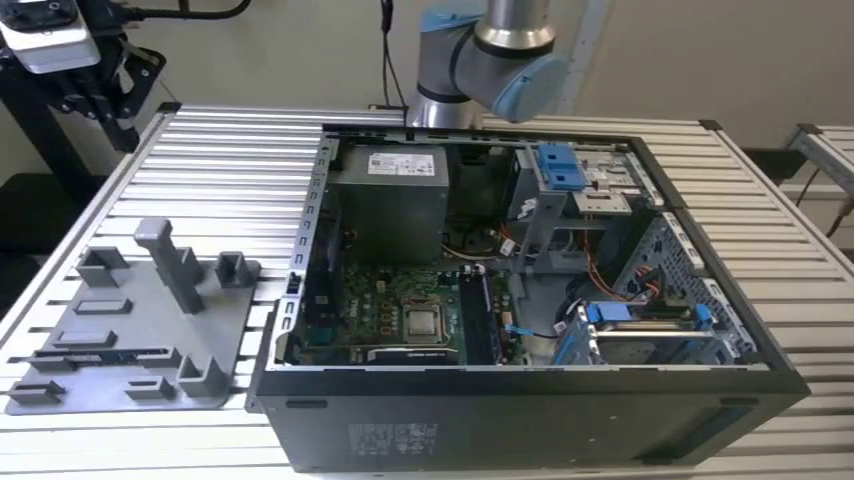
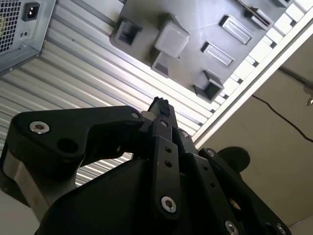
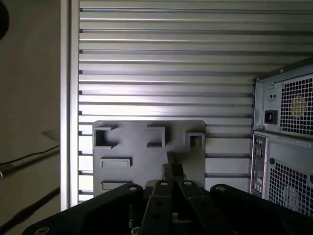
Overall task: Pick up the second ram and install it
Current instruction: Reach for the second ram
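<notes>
Your gripper hangs above the grey fixture plate, jaws closed together with nothing between them.
The second ram seems to be the dark strip standing on edge in the slots of that plate, toward the exterior view's left, though it's hard to make out from there. It's not in your grip. The open computer case sits just beside the plate on the slatted table.

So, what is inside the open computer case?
A grey power supply, a green motherboard with a square silver processor chip, blue drive brackets and cables. The power supply covers whatever lies beneath it.
</notes>
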### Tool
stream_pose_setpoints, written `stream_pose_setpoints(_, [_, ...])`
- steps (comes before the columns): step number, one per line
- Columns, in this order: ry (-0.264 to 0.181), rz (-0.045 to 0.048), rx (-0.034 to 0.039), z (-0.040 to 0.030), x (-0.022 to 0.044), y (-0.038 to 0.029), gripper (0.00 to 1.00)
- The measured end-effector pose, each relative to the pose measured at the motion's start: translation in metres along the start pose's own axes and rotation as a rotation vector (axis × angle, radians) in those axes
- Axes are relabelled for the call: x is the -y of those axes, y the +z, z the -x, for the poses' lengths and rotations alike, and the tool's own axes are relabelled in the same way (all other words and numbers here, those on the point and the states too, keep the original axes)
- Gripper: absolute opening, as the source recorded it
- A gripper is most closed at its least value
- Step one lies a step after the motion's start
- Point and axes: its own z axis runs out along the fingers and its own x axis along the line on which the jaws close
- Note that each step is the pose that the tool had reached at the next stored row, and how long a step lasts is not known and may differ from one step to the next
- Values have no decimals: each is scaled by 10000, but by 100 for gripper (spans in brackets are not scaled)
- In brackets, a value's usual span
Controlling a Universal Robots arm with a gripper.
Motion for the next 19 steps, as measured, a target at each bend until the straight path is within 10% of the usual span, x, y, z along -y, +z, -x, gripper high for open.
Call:
stream_pose_setpoints(14, [-192, -1, -14, -393, 0, 5, 11])
stream_pose_setpoints(19, [-215, -1, -15, -413, 0, 5, 11])
